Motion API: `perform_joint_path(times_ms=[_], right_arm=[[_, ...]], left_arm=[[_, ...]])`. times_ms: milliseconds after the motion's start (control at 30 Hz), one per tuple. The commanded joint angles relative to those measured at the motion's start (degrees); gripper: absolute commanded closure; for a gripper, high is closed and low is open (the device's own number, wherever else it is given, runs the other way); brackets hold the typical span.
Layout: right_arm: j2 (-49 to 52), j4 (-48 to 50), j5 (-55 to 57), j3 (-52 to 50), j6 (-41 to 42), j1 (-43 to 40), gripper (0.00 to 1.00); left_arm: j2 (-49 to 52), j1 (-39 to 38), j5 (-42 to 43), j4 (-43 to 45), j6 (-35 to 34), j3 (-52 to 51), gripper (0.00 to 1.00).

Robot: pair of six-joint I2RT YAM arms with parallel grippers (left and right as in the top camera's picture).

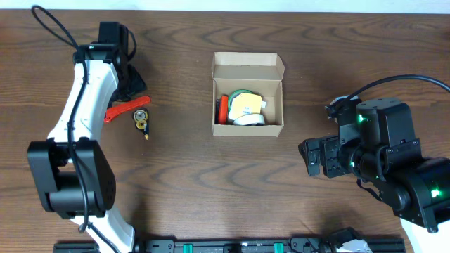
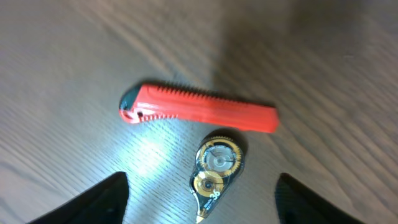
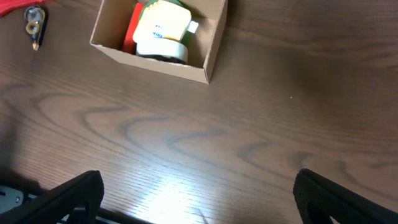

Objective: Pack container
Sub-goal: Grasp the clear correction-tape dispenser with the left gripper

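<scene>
Cardboard box (image 1: 247, 95), tan, flap open, sits mid-way across the surface (image 1: 183, 183) with tape rolls (image 1: 246, 107) inside. We see the left end effector (image 1: 135, 90) well apart to its left, jaws wide over a red cutter (image 2: 199, 112), gripping nothing; the right end effector (image 1: 315, 156), wide and empty, hangs near its right.

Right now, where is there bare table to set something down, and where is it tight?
Free: the wide table strip in front of the container; the patch between container and right gripper; the gap between correction tape and container. Crowded: inside the container, and under the left gripper, where red cutter and tape lie close.
</scene>
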Motion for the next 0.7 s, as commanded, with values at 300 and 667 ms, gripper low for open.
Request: perform_joint_path(times_ms=[300, 667], right_arm=[[0.02, -0.09, -0.17, 0.0, -0.2, -0.39, 0.01], [0.02, -0.09, -0.17, 0.0, -0.2, -0.42, 0.01]], left_arm=[[7.52, -1.07, 3.61, 2.27, -0.52, -0.55, 0.26], [10.75, -1.57, 3.58, 4.26, 4.98, -4.35, 0.37]])
